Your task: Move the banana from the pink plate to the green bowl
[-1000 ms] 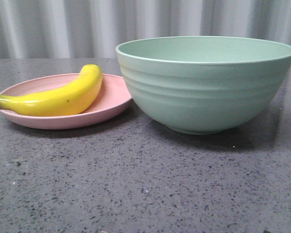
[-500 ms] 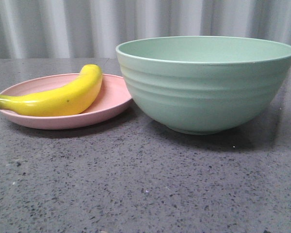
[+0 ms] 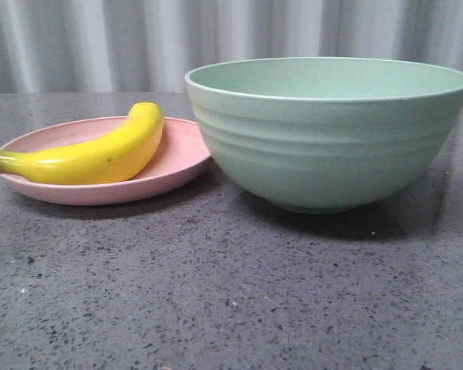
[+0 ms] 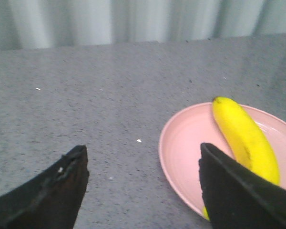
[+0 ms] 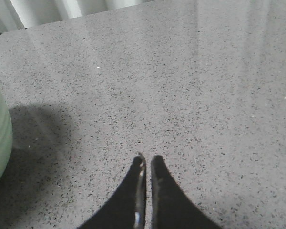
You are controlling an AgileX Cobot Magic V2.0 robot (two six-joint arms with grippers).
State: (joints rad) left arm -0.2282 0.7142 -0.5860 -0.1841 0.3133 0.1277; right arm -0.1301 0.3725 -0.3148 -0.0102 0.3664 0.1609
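Approach stage: the banana [image 3: 85, 154] lies untouched on the pink plate [image 3: 177, 158], just beside the green bowl [image 3: 324, 146] on the counter [image 3: 216, 293]. The left hand [image 4: 140, 160] hovers released, offset from the fruit; it must centre over it. The right hand [image 5: 147, 164] is clenched, empty. The bowl's tall wall must be cleared.

From the front, the green bowl [image 3: 328, 135] hides the right edge of the pink plate [image 3: 177, 166], and the bowl's inside floor can't be seen. In the left wrist view, the left pincer [image 4: 143, 164] has one dark finger [image 4: 238, 191] covering the near end of the banana [image 4: 243, 138], and the plate runs off the right edge. The right wrist view catches only a sliver of bowl at its left edge.
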